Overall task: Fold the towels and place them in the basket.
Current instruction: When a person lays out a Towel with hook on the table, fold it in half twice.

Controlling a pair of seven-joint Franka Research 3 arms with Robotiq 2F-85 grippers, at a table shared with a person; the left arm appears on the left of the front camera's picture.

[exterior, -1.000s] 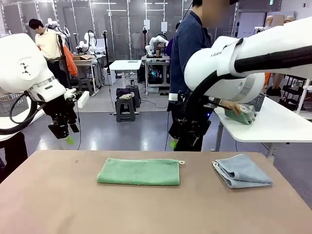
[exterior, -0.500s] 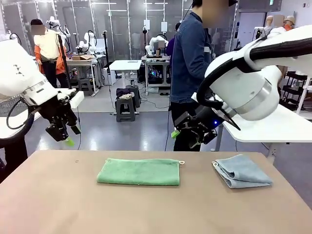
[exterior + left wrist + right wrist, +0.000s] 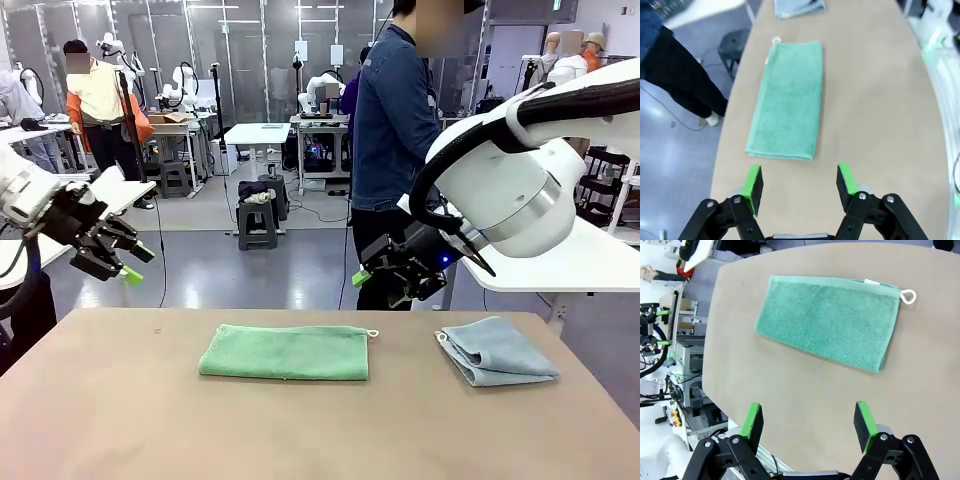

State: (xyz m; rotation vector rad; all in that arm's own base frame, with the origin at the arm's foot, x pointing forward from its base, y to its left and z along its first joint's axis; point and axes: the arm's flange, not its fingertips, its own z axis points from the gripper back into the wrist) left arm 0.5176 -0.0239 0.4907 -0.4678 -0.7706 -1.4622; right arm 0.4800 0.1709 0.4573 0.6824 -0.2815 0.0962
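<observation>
A green towel [image 3: 285, 353], folded to a long strip with a small loop at its right corner, lies flat in the middle of the table. A light blue towel [image 3: 497, 350] lies folded at the right. My left gripper [image 3: 138, 265] hangs open and empty above the table's far left edge. My right gripper [image 3: 365, 268] hangs open and empty beyond the far edge, between the two towels. The left wrist view looks down on the green towel [image 3: 787, 100] beyond the left gripper [image 3: 800, 182], with the blue towel [image 3: 799, 7] at the top. The right gripper [image 3: 809, 422] hovers clear of the green towel [image 3: 830, 320]. The basket is out of view.
A person [image 3: 392, 130] in a dark blue jacket stands just behind the table's far edge, turned toward a white side table [image 3: 580, 265] at the right. The brown table [image 3: 320, 430] has bare room in front of both towels.
My left arm has drawn back toward the left and rolled its gripper sideways. My right gripper turned but stayed in front of the person. Both towels lie unmoved.
</observation>
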